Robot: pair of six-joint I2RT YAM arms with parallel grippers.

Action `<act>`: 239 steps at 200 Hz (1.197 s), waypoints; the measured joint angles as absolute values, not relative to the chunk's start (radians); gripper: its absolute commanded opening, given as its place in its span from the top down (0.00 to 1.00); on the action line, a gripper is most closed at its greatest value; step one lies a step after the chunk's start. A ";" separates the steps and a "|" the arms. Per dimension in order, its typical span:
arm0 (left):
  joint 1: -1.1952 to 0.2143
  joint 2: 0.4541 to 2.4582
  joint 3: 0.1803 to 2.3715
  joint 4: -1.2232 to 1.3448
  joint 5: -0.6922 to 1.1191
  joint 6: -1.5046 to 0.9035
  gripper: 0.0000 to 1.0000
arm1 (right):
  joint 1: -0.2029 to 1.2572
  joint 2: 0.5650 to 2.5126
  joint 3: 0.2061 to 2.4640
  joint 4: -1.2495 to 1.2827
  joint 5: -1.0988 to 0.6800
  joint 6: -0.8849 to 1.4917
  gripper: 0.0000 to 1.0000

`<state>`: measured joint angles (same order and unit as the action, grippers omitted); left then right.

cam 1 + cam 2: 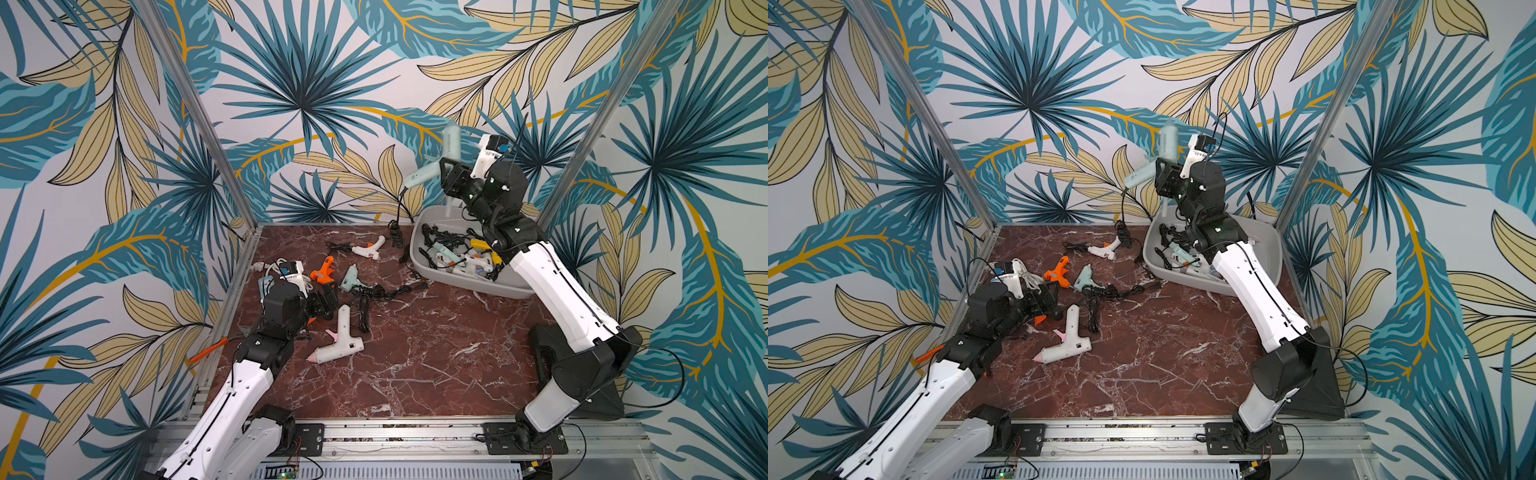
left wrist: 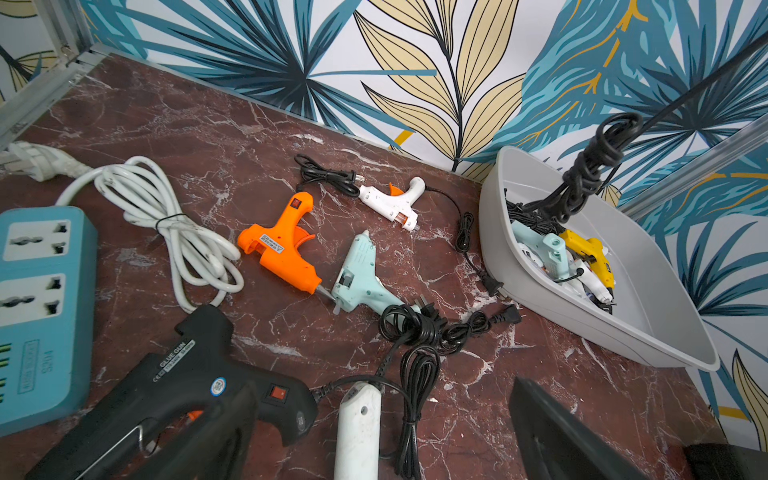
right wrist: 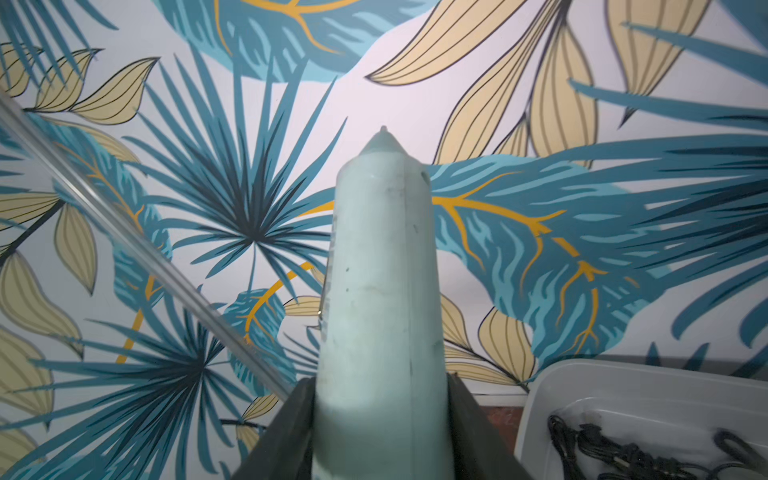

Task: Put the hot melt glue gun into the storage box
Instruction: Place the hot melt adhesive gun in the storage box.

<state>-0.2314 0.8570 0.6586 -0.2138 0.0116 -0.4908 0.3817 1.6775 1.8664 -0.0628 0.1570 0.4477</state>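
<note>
Glue gun (image 1: 451, 141) in right gripper (image 1: 448, 163); barrel upright, nozzle up

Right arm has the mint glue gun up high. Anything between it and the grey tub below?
Nothing solid shows between the mint glue gun, clamped in the right gripper, and the storage box. Its black cord hangs bundled in mid-air and may snag the rim.

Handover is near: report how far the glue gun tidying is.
Done: several guns lie in the storage box. In hand: the right gripper holds a mint glue gun aloft. Left on the table: orange gun, second mint gun, small white gun, big white gun, black gun.
</note>
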 measured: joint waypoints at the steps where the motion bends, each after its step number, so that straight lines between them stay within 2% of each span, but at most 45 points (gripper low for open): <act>1: -0.231 0.857 0.659 -0.213 0.012 -0.491 0.00 | 0.380 1.678 1.867 -0.063 0.159 0.447 1.00; 90: -0.231 0.857 0.659 -0.214 0.006 -0.490 0.00 | 0.302 1.700 1.870 -0.111 0.368 0.391 1.00; 239: -0.231 0.863 0.659 -0.224 -0.002 -0.486 0.00 | 0.207 1.947 1.809 -0.148 0.368 0.510 1.00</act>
<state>-0.2314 0.8631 0.6590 -0.2237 -0.0017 -0.4862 0.2070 1.9469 1.8088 -0.1478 0.3679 0.5102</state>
